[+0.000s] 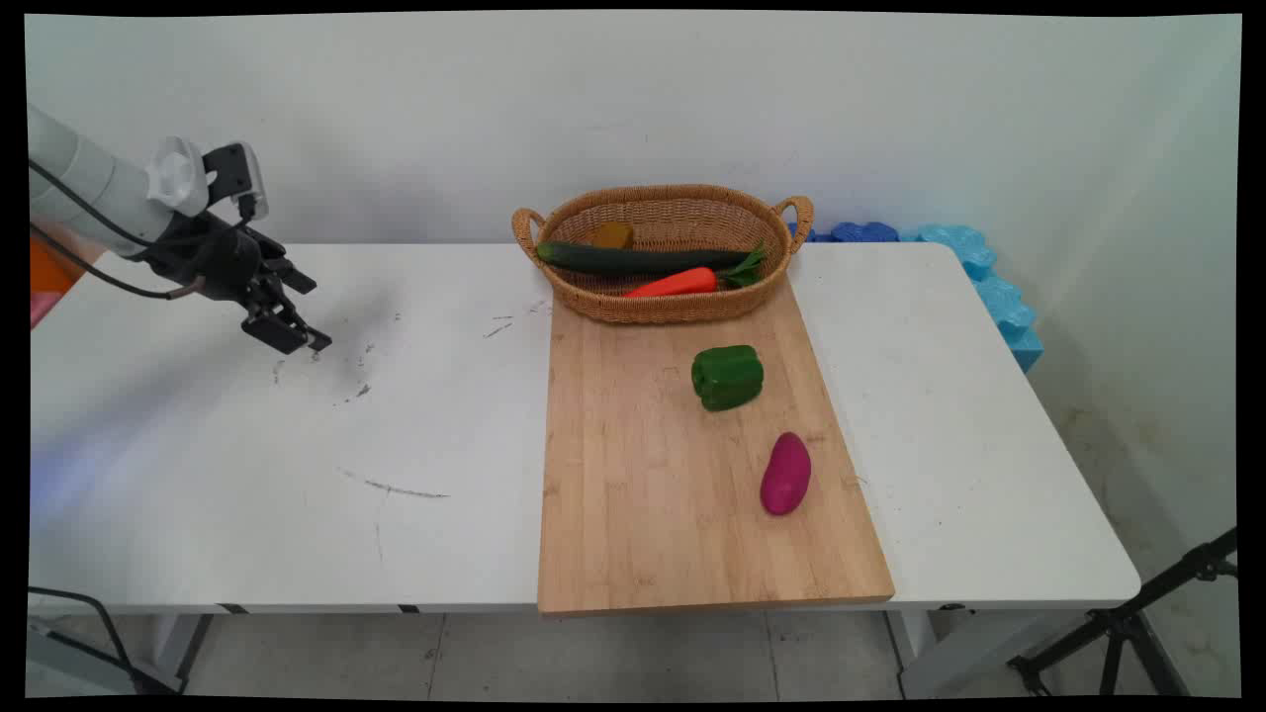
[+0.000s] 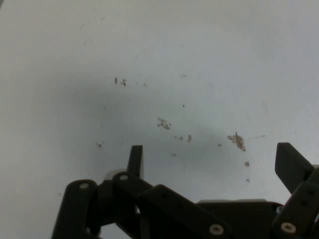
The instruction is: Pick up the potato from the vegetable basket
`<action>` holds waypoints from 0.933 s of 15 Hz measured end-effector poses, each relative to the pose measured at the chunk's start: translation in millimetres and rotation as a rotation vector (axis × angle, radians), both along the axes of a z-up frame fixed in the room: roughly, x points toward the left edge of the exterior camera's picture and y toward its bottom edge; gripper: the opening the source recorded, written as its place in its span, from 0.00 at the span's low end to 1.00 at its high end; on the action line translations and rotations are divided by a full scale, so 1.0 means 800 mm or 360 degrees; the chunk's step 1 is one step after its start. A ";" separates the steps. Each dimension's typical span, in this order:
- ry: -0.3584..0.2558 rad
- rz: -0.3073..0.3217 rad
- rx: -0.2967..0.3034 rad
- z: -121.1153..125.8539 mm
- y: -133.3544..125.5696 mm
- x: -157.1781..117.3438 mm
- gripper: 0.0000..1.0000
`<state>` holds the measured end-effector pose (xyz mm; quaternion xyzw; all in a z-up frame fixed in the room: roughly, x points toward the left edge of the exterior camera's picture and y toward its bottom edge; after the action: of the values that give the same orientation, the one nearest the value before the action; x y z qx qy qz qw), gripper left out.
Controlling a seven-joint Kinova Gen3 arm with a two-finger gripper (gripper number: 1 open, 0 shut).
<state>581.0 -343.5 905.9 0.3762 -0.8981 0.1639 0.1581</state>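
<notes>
Nearest on the wooden cutting board [image 1: 643,494] lies a purple sweet potato [image 1: 786,474], a green bell pepper [image 1: 727,376] beyond it. Farther back, a wicker basket [image 1: 682,302] holds a cucumber [image 1: 633,260] and carrot [image 1: 675,284]. Far left, the gripper [image 1: 297,331] hovers over the white table [image 1: 247,445].

Hand view: the gripper [image 2: 212,159] holds nothing, fingers [image 2: 135,158] wide apart above the scuffed white table [image 2: 199,74].

White arm [image 1: 89,183] with hanging black cables [image 1: 94,272], ending in a black screw-jointed tool [image 1: 297,316].
</notes>
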 end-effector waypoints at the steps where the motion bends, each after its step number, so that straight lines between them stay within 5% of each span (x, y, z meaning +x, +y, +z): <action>1: -0.0003 -0.0006 -0.0003 0.002 -0.002 -0.002 1.00; 14: 0.0059 0.0112 -0.0155 0.041 -0.096 -0.114 1.00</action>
<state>489.8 -420.4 938.3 0.4025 -0.8722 0.2059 0.1869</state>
